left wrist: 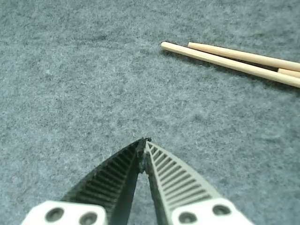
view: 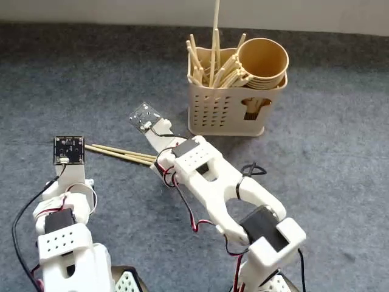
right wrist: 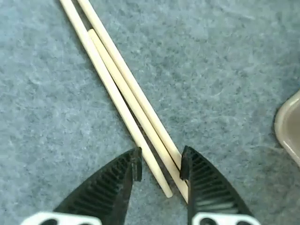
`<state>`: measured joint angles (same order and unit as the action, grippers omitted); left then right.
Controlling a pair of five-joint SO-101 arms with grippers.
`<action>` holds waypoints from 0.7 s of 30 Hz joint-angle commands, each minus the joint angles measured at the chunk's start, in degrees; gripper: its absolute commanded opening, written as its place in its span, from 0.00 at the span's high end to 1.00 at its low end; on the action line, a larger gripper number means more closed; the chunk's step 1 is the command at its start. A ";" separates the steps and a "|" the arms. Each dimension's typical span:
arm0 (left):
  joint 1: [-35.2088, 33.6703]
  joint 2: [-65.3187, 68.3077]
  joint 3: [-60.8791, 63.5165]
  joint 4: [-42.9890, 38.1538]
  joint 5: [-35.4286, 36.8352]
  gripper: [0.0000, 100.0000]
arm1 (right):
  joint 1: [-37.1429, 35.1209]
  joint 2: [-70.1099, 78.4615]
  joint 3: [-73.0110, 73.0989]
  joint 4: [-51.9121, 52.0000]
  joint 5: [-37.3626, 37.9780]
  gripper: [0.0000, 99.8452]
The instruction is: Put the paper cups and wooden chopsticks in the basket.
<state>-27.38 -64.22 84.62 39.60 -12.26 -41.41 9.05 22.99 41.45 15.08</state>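
Note:
Three wooden chopsticks [view: 118, 152] lie side by side on the grey carpet, left of the basket [view: 225, 112]. My right gripper [right wrist: 160, 164] is open and low over the chopsticks' [right wrist: 123, 91] near ends, which lie between its fingers. One finger [right wrist: 186, 165] touches the outermost stick. My left gripper [left wrist: 143, 142] is shut and empty above bare carpet, a short way from the chopsticks' [left wrist: 225, 58] other tips. The basket holds several chopsticks [view: 209, 64] upright and a stack of paper cups [view: 264, 64].
The cream slotted basket stands at the back of the carpet, and its corner [right wrist: 288, 124] lies close to my right gripper. The left arm [view: 64, 201] sits at the front left. The right arm [view: 225, 188] stretches diagonally across the middle.

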 commanded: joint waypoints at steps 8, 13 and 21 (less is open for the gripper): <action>-0.66 -0.92 -0.13 -1.05 -0.26 0.99 | 1.10 6.55 -7.52 1.80 4.75 1.00; -0.66 -0.92 -0.13 -1.05 -0.26 0.99 | 2.15 6.37 -7.78 12.79 10.46 1.00; -0.66 -0.92 -0.13 -1.05 -0.26 0.99 | 4.53 -3.47 -7.16 15.43 10.55 1.00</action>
<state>-27.38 -64.22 84.62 39.60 -12.26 -38.33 11.96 16.48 56.22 25.01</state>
